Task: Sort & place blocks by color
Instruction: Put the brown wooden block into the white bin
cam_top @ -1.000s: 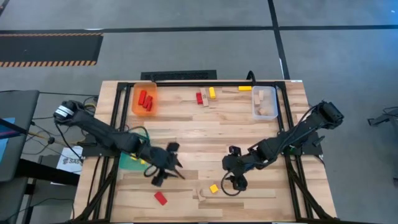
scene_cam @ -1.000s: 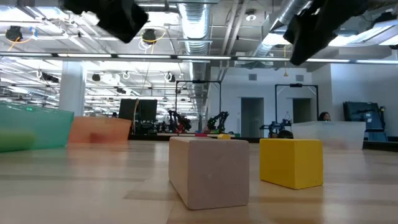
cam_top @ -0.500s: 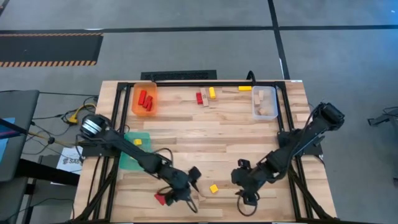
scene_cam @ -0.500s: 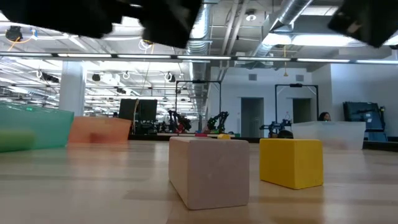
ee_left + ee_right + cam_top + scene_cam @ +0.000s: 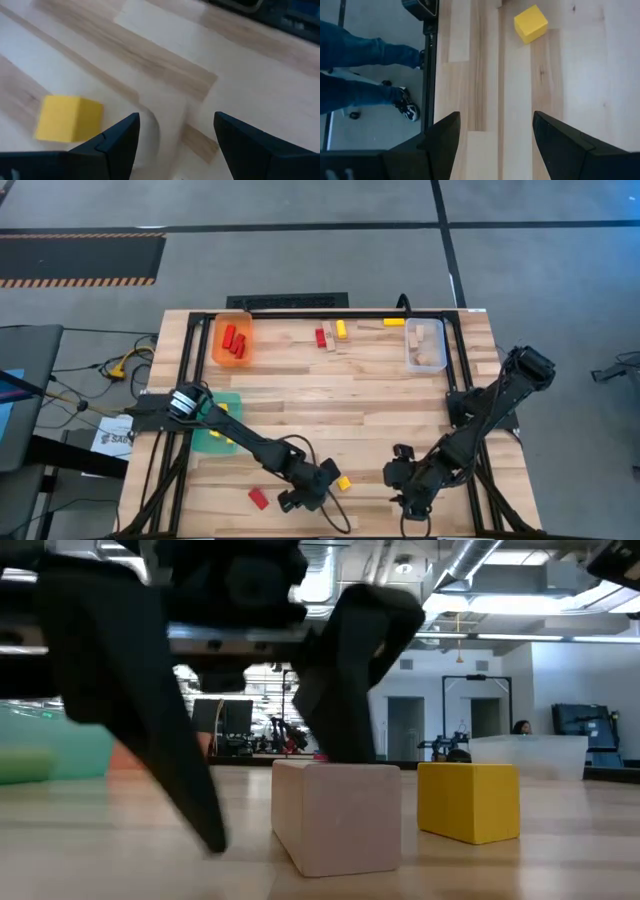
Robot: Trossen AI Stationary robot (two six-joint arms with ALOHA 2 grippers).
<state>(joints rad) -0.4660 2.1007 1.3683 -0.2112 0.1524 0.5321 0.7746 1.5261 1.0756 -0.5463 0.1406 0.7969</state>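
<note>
A pale wooden block [image 5: 335,817], matt and square-edged, sits near the front edge of the table [image 5: 350,395], with a glossy yellow cube [image 5: 469,801] just beside it. The left gripper [image 5: 270,740] stands around the wooden block, its dark tapered fingers [image 5: 140,710] spread on either side and not closed on it. In the high view that block is hidden under the left gripper [image 5: 312,490]; only the yellow cube [image 5: 344,482] and a red block [image 5: 259,498] show nearby.

The right gripper [image 5: 412,492] hangs over the table's front right part, fingers parted and holding nothing; its wrist view shows the yellow cube [image 5: 530,23] on the planks and, past the table's edge, a person's legs in blue jeans [image 5: 365,75] on a grey floor (seen in no other view).

Further back, an orange bin [image 5: 231,340] holds red blocks, a clear bin [image 5: 425,345] holds pale wooden ones, and a teal bin [image 5: 213,425] holds yellow ones. More red and yellow blocks [image 5: 331,333] lie loose between the orange and clear bins.

The table is pale jointed wood strips in a black frame. The low view looks into a large hall with exposed ceiling ducts [image 5: 490,560] and strip lights.
</note>
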